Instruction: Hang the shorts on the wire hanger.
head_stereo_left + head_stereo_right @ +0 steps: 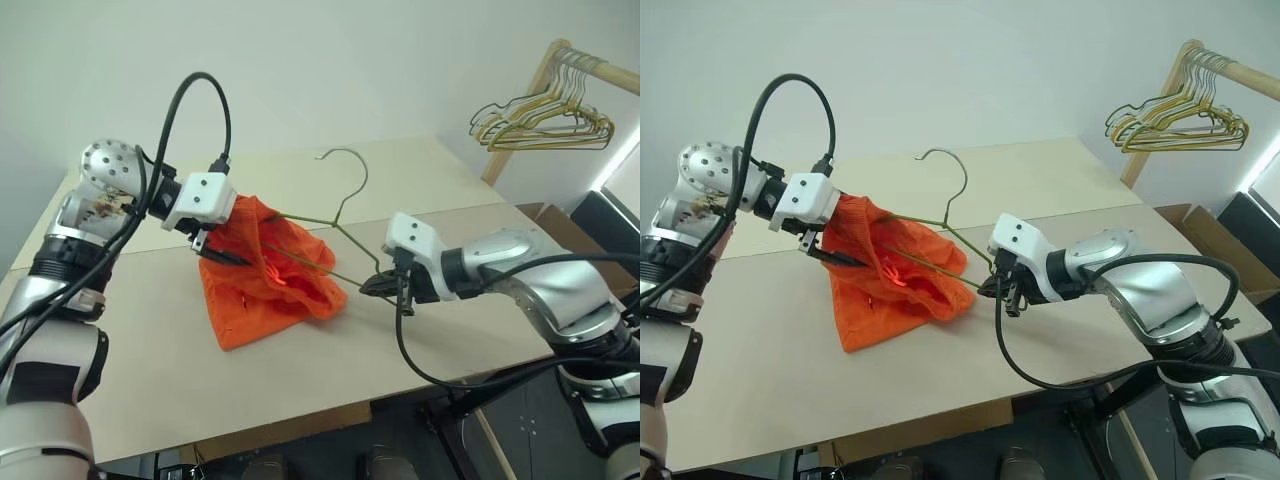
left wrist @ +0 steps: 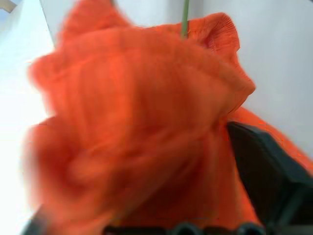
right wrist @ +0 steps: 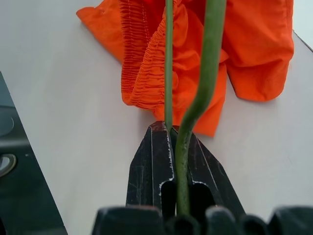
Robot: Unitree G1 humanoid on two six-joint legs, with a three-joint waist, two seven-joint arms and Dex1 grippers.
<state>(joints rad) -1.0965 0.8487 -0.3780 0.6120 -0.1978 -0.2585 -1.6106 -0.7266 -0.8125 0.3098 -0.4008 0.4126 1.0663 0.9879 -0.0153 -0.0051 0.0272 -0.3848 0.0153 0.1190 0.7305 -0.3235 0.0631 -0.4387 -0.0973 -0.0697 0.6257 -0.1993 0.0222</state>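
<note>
Item, my right gripper point(image 3: 172, 147): jaws closed hard on one corner of the wire hanger point(image 1: 340, 222), the green wire running out between my fingertips; I hold it tilted above the table point(image 1: 420, 180), hook end away from me and raised, the far corner pushed into the cloth.

Item, the wire hanger: thin, greenish, triangular with a curved hook; two of its wires pass into the shorts point(image 1: 270, 275) through the gathered waistband, as my right wrist view shows them crossing the elastic edge.

Item, the shorts: bright orange, bunched; upper part lifted off the table on the hanger and at my left gripper point(image 1: 215, 252), lower part sagging down onto the tabletop in a crumpled heap.

Item, my left gripper: at the upper left edge of the shorts, one black finger point(image 2: 269, 166) alongside the fabric, cloth heaped between the fingers; whether the jaws are clamped on it or standing apart I cannot tell.

Item, background: a bunch of gold wire hangers point(image 1: 545, 120) on a wooden rail point(image 1: 600, 70), well apart at the far right.
</note>
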